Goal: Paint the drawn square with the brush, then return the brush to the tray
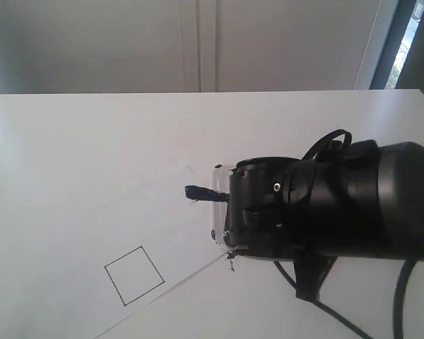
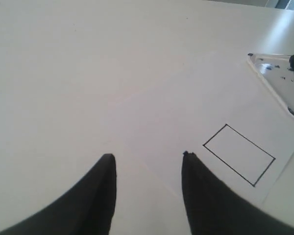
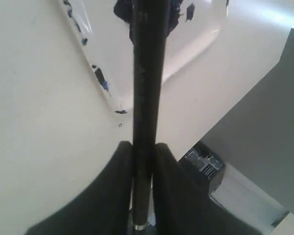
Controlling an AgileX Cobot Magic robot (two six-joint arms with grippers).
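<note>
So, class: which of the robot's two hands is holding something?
The right hand, shut on the long thin black-handled paintbrush; the left hand is open and empty.

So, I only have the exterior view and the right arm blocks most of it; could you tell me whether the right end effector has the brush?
Observer: Yes. The right wrist view shows the right end effector shut on the brush handle.
Operator: Thank you. Where does its far end sit?
Observer: Past the tray's edge, in the air above the paper.
Operator: And the left end effector, please?
Observer: The left wrist view shows the left end effector open and empty, above the table.
</note>
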